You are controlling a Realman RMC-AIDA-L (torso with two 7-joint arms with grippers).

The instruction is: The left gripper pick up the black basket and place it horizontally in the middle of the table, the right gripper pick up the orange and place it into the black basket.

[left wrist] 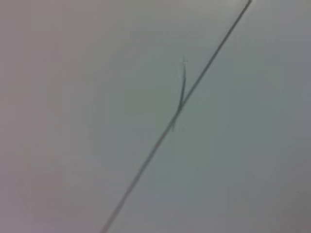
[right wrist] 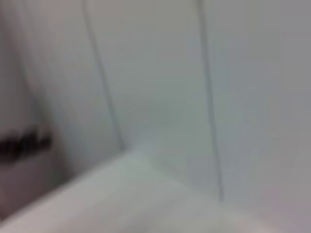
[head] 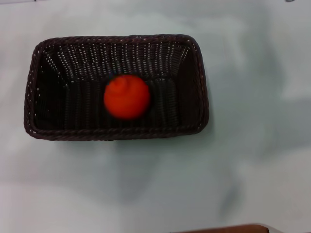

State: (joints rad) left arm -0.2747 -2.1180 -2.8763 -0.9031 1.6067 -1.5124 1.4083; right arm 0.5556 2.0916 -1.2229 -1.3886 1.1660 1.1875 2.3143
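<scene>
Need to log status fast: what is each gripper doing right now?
Left gripper: not in view.
Right gripper: not in view.
The orange lies in the black basket, nothing holding it.

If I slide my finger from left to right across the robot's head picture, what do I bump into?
Bare table → left wall of the black basket → the orange sitting inside it → the basket's right wall → bare table again. Only a bit of a robot arm shows in this view, at the bottom right edge.
</scene>
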